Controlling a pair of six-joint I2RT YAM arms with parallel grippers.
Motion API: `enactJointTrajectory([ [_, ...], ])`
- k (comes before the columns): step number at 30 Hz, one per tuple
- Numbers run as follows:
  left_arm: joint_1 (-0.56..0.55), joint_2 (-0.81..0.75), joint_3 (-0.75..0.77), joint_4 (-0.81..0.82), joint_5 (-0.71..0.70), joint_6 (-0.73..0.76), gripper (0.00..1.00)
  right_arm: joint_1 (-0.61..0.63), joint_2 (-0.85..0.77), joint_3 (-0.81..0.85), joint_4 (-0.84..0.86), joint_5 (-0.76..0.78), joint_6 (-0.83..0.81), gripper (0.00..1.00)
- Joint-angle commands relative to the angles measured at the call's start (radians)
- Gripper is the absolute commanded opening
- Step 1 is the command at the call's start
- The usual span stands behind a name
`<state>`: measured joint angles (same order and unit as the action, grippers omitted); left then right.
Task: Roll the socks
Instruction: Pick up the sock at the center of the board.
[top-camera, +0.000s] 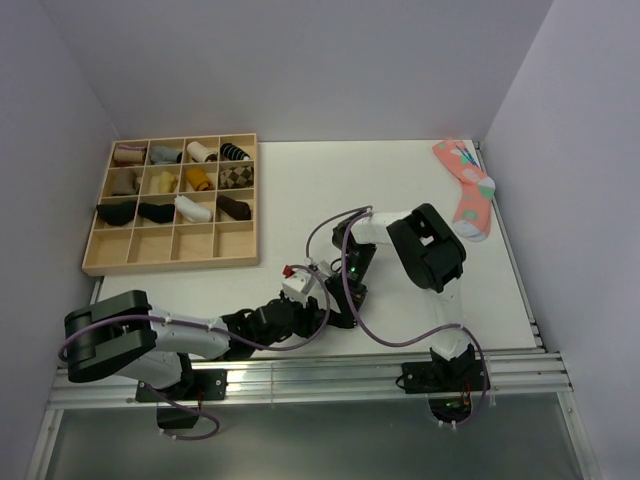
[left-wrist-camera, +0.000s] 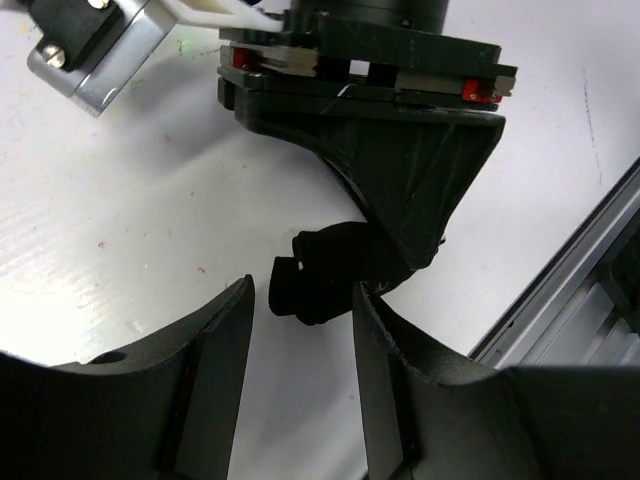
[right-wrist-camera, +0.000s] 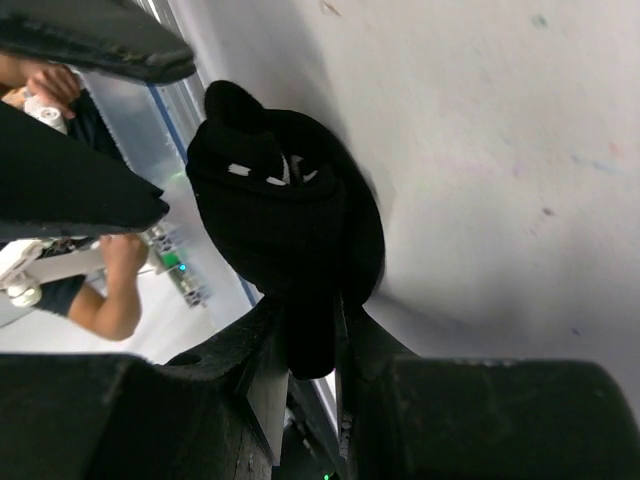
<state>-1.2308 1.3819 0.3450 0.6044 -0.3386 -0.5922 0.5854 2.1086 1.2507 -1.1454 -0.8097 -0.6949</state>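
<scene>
The black socks (right-wrist-camera: 280, 220) are bunched into a compact bundle with thin white stripes showing, just above the white table. My right gripper (right-wrist-camera: 310, 320) is shut on one end of the bundle. In the left wrist view the bundle (left-wrist-camera: 320, 280) hangs under one of the right gripper's fingers (left-wrist-camera: 400, 170). My left gripper (left-wrist-camera: 300, 300) is open, its fingertips on either side of the bundle's near end without closing on it. In the top view both grippers, left (top-camera: 322, 312) and right (top-camera: 347, 300), meet near the table's front middle and hide the socks.
A wooden compartment tray (top-camera: 170, 262) with several rolled socks stands at the back left. A pink patterned sock (top-camera: 468, 190) lies at the back right. The metal rail of the table's front edge (top-camera: 300, 375) runs close in front of the grippers.
</scene>
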Motion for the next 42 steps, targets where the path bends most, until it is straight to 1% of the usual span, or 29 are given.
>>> enactJointTrajectory([
  [1,-0.013,0.011,0.06,-0.018,-0.019,0.074,0.49,-0.024,0.047,0.021,0.026,0.168,-0.058,0.19],
  [8,-0.016,0.032,0.126,-0.092,-0.007,0.138,0.5,-0.024,0.047,0.023,0.032,0.188,-0.057,0.18],
  [10,-0.015,0.042,0.155,-0.135,-0.002,0.156,0.5,-0.024,0.045,0.019,0.036,0.193,-0.057,0.19],
  [17,-0.016,0.065,0.227,-0.209,0.058,0.241,0.5,-0.024,0.048,0.018,0.041,0.198,-0.058,0.18],
  [21,-0.015,0.072,0.245,-0.221,0.143,0.284,0.51,-0.025,0.048,0.016,0.041,0.193,-0.061,0.18],
  [26,-0.009,0.097,0.279,-0.29,0.259,0.359,0.51,-0.025,0.045,0.006,0.041,0.198,-0.068,0.19],
  [29,-0.006,0.114,0.296,-0.285,0.328,0.364,0.51,-0.025,0.045,0.004,0.041,0.196,-0.069,0.18],
  [42,-0.006,0.209,0.321,-0.284,0.329,0.374,0.5,-0.025,0.054,0.01,0.027,0.193,-0.083,0.18],
])
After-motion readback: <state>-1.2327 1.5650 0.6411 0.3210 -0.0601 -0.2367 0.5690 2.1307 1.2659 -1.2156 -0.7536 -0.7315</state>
